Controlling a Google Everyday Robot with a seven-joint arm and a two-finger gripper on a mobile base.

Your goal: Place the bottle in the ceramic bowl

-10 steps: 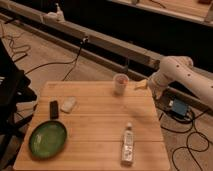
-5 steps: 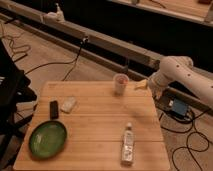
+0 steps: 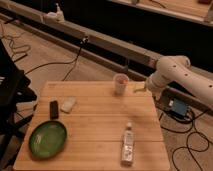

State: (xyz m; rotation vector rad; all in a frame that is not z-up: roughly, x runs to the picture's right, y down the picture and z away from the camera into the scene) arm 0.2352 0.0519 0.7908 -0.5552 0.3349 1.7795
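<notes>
Lying flat near the near right corner of the bench, the bottle points its white cap toward the far edge, its pale label facing up. It touches nothing else and nothing holds it. The ceramic bowl, green and glossy with a darker rim, sits at the near left corner, well apart from the bottle, with bare wood between them. Just beyond the bowl, toward the left edge, a small black object lies beside a whitish lump. A paper cup stands upright close to the far edge, right of its middle. The white arm reaches in from the right, and its gripper hangs just off the far right corner, near the cup but apart from it. The jaws stand apart, with nothing between them. A blue box lies on the floor past the right edge, among dark cables.
</notes>
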